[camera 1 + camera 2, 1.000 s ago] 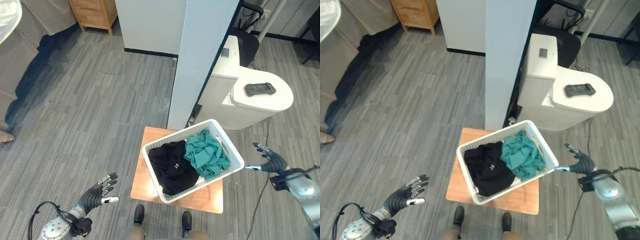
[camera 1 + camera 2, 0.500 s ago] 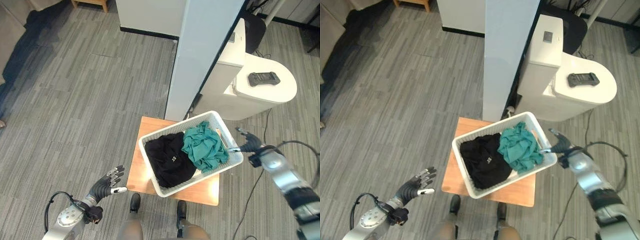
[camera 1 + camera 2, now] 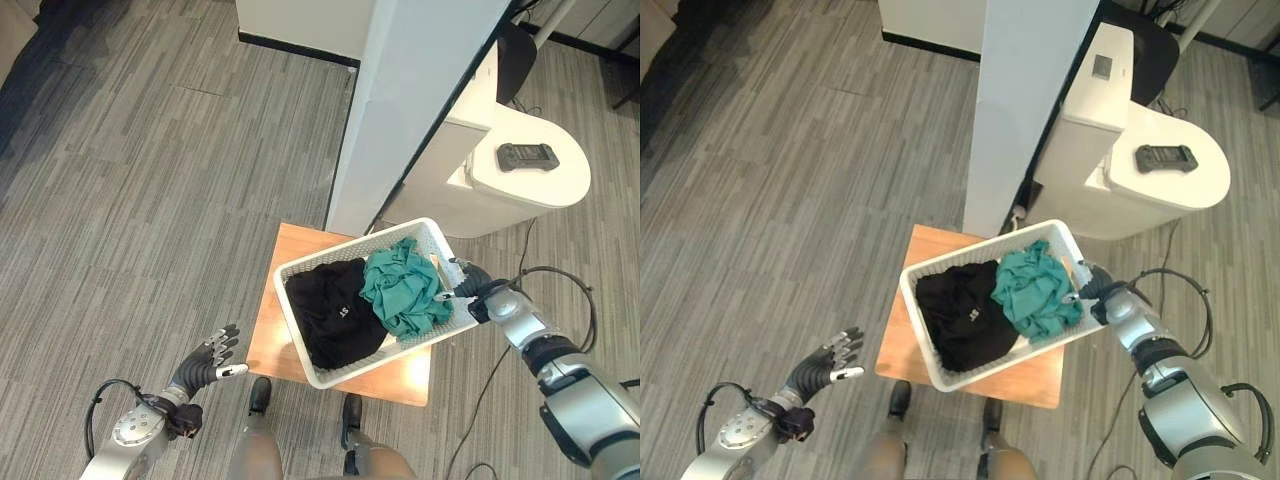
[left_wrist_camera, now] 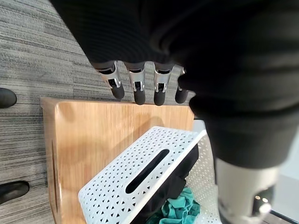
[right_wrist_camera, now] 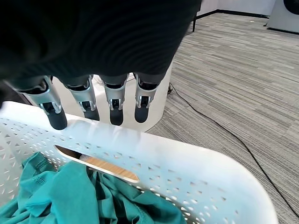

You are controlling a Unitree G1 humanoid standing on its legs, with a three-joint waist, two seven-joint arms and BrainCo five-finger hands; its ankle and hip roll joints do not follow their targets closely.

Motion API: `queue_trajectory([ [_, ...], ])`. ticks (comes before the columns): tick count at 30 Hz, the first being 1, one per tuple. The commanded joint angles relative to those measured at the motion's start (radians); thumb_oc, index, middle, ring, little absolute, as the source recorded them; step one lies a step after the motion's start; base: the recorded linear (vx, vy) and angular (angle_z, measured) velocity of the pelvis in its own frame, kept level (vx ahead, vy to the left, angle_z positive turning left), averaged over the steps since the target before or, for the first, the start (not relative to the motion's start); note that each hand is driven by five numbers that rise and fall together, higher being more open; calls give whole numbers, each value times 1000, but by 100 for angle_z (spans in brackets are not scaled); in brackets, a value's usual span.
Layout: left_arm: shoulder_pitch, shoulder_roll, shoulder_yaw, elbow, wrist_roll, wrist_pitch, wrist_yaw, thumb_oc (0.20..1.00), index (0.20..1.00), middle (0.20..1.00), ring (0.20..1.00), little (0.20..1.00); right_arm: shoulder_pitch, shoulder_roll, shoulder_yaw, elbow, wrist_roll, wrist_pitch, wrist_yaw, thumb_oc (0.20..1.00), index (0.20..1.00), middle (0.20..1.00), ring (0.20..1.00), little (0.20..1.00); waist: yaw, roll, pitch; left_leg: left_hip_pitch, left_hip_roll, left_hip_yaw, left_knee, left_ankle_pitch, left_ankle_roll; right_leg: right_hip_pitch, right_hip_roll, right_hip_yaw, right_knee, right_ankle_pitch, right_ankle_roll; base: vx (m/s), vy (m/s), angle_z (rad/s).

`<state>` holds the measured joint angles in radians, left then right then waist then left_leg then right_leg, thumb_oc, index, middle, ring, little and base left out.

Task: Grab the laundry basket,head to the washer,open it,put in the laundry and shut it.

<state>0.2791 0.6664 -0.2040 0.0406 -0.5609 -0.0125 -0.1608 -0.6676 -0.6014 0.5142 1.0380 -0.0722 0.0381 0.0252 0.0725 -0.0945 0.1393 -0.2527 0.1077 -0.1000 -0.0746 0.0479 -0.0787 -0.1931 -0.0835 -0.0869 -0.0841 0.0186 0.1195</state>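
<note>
A white perforated laundry basket (image 3: 437, 335) sits askew on a small wooden desk (image 3: 268, 330) set on grey striped carpet (image 3: 150, 180), holding a black garment (image 3: 330, 312) on the robot's left and a crumpled teal garment (image 3: 400, 290) on its right. The robot's right hand (image 3: 470, 283) is at the basket's right-hand end wall — in the right wrist view its fingers (image 5: 115, 105) reach out nearly straight over the basket's rim, just above the slotted handle (image 5: 98, 164), with their dark tips close to the plastic; whether they touch it cannot be told, and they are wrapped around nothing. The left hand (image 3: 208, 360) hangs low over the carpet, off the desk's left edge and well apart from the basket, its fingers (image 4: 135, 86) spread, relaxed and empty; its wrist view looks past them at the desk top and the basket's other slotted end. Just beyond the desk stands a tall white pillar (image 3: 400, 110). Beside it, to the right, is a white appliance (image 3: 520, 175) with a rounded top, and a dark handheld device (image 3: 525, 155) lies on that top. The basket rests on the desk, unlifted.
</note>
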Motion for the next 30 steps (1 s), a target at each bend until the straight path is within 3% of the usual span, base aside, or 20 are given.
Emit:
queue_trajectory([
  [1, 49, 52, 35, -60, 4, -25, -4, 1000, 1000, 1000, 1000, 1000, 3, 15, 58, 72, -9, 2, 4, 1000, 1000, 1000, 1000, 1000, 29, -34, -39, -84, 58, -66, -13, 73, 5, -98, -60, 8, -3, 82, 58, 0, 0, 0],
  [9, 41, 66, 45, -133, -33, -20, 10, 1000, 1000, 1000, 1000, 1000, -133, 101, 76, 241, 17, 19, -38, 1000, 1000, 1000, 1000, 1000, 36, -30, -18, -108, 53, -61, -13, 85, 5, -129, -56, 20, -3, 95, 53, -36, -11, -5],
  [15, 20, 46, 91, -170, -36, -39, 60, 1000, 1000, 1000, 1000, 1000, 46, 16, -57, -212, 78, 24, -74, 1000, 1000, 1000, 1000, 1000, 4, -28, -24, -103, 59, -53, -13, 83, 5, -135, -48, 35, -3, 91, 50, -5, -19, -15],
  [30, -102, 31, 5, -71, 86, -8, 40, 1000, 1000, 1000, 1000, 1000, 444, -47, -306, -620, -21, 65, -7, 1000, 1000, 1000, 1000, 1000, -35, -20, -30, -104, 69, -49, -13, 78, 9, -142, -46, 45, -3, 89, 52, -1, -8, -4],
])
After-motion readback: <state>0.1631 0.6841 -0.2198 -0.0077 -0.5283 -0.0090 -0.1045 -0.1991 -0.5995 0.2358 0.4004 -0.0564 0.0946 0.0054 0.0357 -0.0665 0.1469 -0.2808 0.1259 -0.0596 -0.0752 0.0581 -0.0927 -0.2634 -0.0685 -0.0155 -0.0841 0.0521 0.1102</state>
